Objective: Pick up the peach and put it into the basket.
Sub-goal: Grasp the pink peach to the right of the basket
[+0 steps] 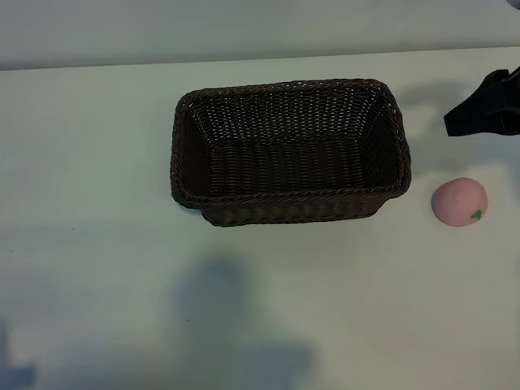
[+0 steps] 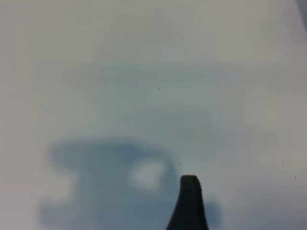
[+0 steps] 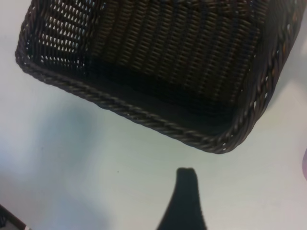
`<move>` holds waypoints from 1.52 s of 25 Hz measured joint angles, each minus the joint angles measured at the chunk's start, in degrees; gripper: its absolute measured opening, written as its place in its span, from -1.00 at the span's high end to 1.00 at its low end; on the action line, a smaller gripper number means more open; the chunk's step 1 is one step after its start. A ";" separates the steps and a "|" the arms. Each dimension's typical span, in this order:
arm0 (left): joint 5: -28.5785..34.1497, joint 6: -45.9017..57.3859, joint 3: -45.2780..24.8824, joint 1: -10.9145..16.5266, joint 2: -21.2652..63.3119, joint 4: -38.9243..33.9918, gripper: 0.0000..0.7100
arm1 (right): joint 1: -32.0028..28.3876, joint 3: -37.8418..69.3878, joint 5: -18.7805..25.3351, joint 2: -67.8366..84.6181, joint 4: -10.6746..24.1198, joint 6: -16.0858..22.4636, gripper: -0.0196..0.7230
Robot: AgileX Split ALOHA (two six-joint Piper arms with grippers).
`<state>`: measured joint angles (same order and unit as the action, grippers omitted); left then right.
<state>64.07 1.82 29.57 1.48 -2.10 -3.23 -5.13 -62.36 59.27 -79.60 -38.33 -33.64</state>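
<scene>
The peach (image 1: 459, 201), small, round and pale pink with a green leaf mark, lies on the white table just right of the basket (image 1: 290, 197). The basket is dark-brown wicker, rectangular, and nothing lies inside it. My right gripper (image 1: 486, 107) hangs at the right edge of the exterior view, behind the peach and apart from it, open with nothing in it. In the right wrist view one dark fingertip (image 3: 186, 178) points at the basket's corner (image 3: 218, 143), and a pink sliver of the peach (image 3: 305, 165) shows at the frame's edge. My left gripper's fingertip (image 2: 189, 184) hovers over bare table, open.
The table's far edge (image 1: 244, 58) runs behind the basket. Arm shadows (image 1: 219, 317) fall on the table in front of the basket. The left arm itself is outside the exterior view.
</scene>
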 joint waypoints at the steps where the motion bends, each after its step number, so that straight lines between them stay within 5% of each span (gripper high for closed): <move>1: -0.54 0.22 -0.39 0.00 0.00 0.00 -0.68 | 0.00 0.00 0.00 0.00 0.00 0.00 -0.66; 14: -1.39 0.12 -0.90 -0.93 0.13 0.24 -0.68 | 0.00 0.00 0.18 0.00 2.38 0.56 -0.66; 24: -1.42 0.12 -0.90 -2.57 2.62 0.24 -0.68 | 0.00 0.06 -5.17 -0.60 22.64 17.72 -0.66; 31: -1.42 0.07 -0.90 -9.20 2.62 0.24 -0.68 | 0.00 7.21 -14.76 -4.77 23.36 18.92 -0.66; 38: -1.42 0.07 -0.90 -10.05 2.62 0.24 -0.68 | 0.07 9.21 -19.43 -8.31 23.05 16.96 -0.66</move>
<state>62.65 1.89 28.67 -8.57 0.52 -2.99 -5.06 -53.16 39.84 -87.91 -15.28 -16.68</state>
